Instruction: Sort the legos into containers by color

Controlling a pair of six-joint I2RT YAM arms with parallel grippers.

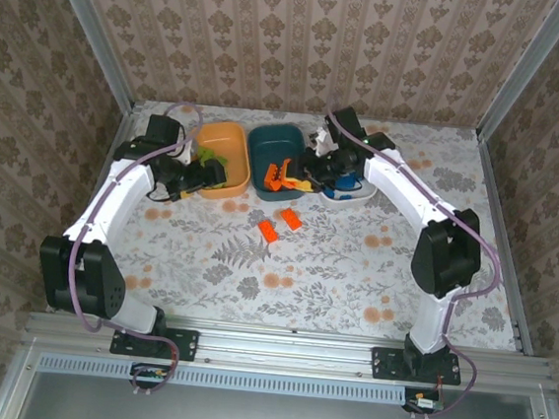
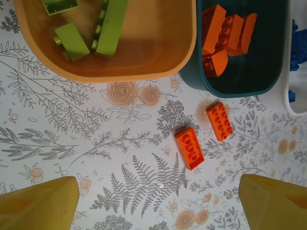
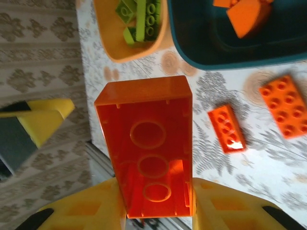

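My right gripper (image 3: 154,203) is shut on an orange lego (image 3: 146,143), hollow underside toward the camera, held in the air by the teal bowl (image 1: 277,155). That bowl holds several orange legos (image 2: 225,36). Two more orange legos (image 2: 189,148) (image 2: 219,120) lie on the table in front of it. The orange bowl (image 2: 144,67) holds lime green legos (image 2: 110,26). The white bowl (image 1: 353,191) shows blue legos (image 2: 293,48) at its edge. My left gripper (image 2: 158,206) hangs open above the cloth, in front of the orange bowl, nothing between its yellow fingers (image 2: 41,203).
The three bowls stand in a row at the back of the flowered tablecloth (image 1: 353,266). Patterned walls and metal rails (image 1: 292,341) enclose the table. My left gripper's yellow finger (image 3: 41,120) appears at the left of the right wrist view.
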